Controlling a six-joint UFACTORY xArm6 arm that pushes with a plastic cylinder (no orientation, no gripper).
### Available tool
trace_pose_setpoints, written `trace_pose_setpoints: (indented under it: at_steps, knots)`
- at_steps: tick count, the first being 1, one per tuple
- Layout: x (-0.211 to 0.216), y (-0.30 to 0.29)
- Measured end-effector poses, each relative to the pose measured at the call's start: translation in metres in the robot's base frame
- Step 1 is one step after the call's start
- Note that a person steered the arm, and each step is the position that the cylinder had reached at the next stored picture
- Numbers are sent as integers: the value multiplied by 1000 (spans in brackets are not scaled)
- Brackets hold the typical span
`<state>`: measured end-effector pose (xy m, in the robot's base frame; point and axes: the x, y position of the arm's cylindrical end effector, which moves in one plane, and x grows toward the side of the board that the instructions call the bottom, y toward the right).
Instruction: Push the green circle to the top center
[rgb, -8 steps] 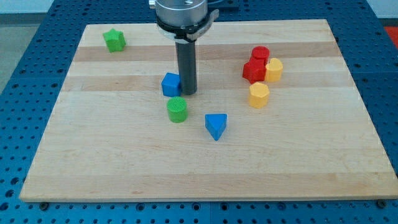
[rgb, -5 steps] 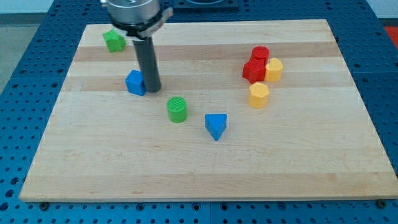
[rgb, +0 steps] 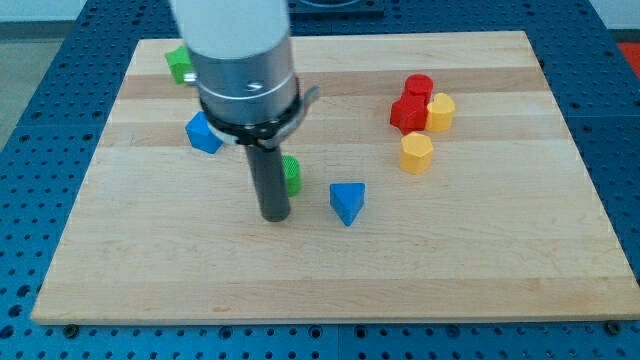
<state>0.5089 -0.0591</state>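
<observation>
Green circle (rgb: 291, 174): looking light, rigid, sliding easily.
My tip (rgb: 275, 215): sitting just below-left of it; no gripper, holding nothing.

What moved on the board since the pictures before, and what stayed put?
My tip swung from the blue cube, which it had shoved toward the view's left, down to just below-left of the green circle. The green circle, blue triangle, red blocks, yellow blocks and green star stayed put.
</observation>
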Motion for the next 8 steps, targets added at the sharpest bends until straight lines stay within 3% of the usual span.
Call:
trace_pose_setpoints:
  at_steps: [2,8]
  knots:
    - [-6,3]
    - [-197,3]
